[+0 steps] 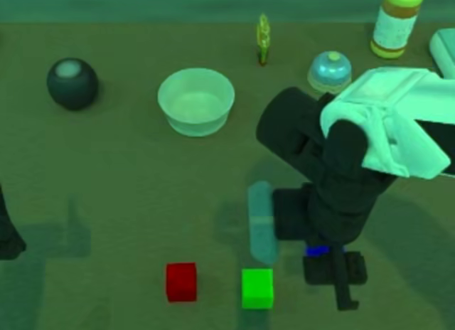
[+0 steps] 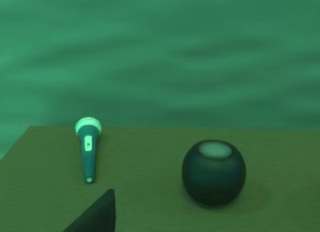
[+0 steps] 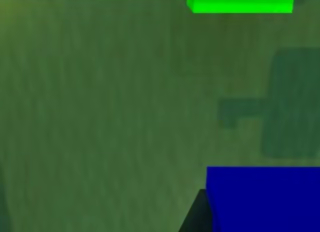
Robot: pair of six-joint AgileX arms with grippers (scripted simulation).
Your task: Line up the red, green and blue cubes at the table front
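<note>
Closed on the blue cube (image 3: 265,199), my right gripper (image 1: 333,267) hangs at the table (image 1: 106,202) front, right of the green cube (image 1: 257,288) and red cube (image 1: 181,281).

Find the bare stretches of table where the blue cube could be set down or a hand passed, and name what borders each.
Bare table lies between the white bowl and the red cube, and left of the red cube. Right of the green cube it is crowded: the right gripper hangs there with the blue cube.
</note>
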